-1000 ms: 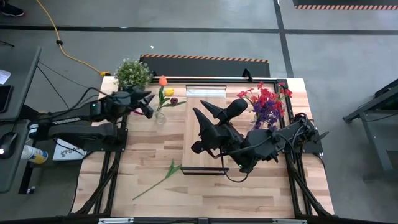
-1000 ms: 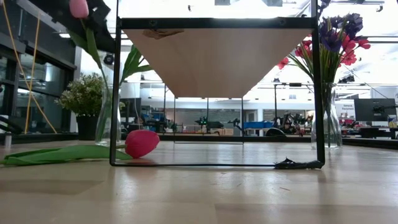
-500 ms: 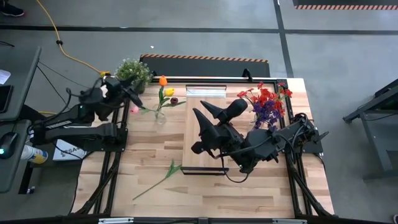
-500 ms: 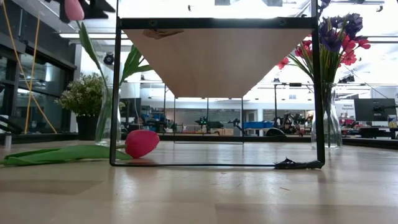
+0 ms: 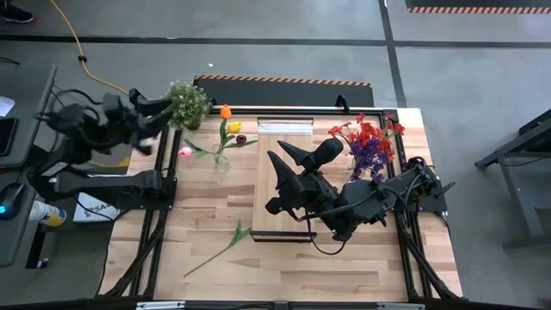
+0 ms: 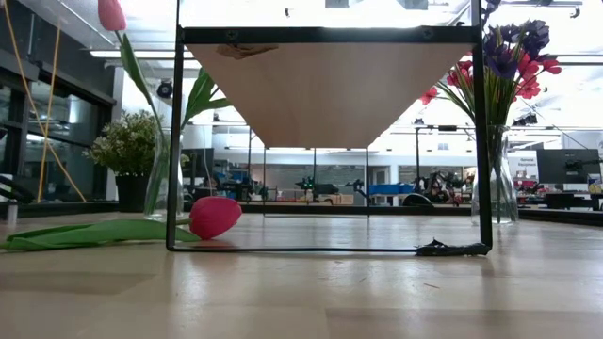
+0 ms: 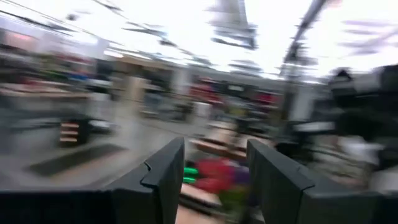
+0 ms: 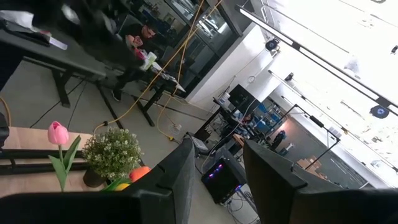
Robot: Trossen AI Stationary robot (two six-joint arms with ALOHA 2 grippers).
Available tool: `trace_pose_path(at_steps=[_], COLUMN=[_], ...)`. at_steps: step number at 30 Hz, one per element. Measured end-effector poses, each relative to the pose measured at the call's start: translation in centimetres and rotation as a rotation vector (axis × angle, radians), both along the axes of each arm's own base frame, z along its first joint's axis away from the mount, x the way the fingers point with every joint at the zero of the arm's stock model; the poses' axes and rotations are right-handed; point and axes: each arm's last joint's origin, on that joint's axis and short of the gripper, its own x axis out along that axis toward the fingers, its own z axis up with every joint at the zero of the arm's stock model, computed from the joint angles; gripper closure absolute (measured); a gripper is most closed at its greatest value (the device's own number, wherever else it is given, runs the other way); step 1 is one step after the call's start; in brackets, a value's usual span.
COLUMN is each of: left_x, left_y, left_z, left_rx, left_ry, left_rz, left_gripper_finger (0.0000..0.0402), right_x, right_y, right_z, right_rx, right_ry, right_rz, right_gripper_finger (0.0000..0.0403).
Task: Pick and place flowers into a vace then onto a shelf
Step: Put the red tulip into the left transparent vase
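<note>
I see the shelf [image 5: 287,176] mid-table. Left of it, near the back, stands a vase [image 5: 222,161] with flowers [image 5: 225,129] in it; the potted plant [image 5: 183,102] sits at the back-left corner. A second vase of flowers [image 5: 368,142] stands right of the shelf. One stem [image 5: 219,247] lies on the table [image 5: 207,207], front-left of the shelf

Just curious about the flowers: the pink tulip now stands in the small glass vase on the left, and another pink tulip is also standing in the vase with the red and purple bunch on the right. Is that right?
Not quite. The other pink tulip is not in the right-hand vase; it lies flat on the table, as the low view shows. The first pink tulip does stand in the small glass vase on the left.
</note>
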Motion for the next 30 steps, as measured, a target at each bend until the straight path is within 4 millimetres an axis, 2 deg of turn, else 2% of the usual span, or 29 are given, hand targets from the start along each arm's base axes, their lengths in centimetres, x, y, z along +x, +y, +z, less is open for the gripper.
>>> trace_pose_path(at_steps=[4,13,24,30], left_x=[-1.0,-0.3,3.4,4.3], left_y=[-0.8,-1.6,-1.3,-1.3], left_z=[2.3,5.4,5.4,5.2], left_rx=[-0.016,-0.069,-0.271,-0.322], left_ry=[0.008,0.037,0.186,0.217], left_rz=[-0.212,-0.572,-0.818,-0.868], left_gripper_finger=[0.0202,0.0214,0.0218,0.0218], right_x=[0.0,0.0,0.0,-0.1], right_y=[0.0,0.0,0.0,-0.1], right_z=[0.0,0.0,0.0,0.0], right_rx=[-0.001,-0.001,0.006,0.014], right_ry=[0.0,0.0,0.003,0.007], right_rz=[0.002,0.002,-0.02,-0.05], right_gripper_finger=[0.0273,0.0273,0.0273,0.0273])
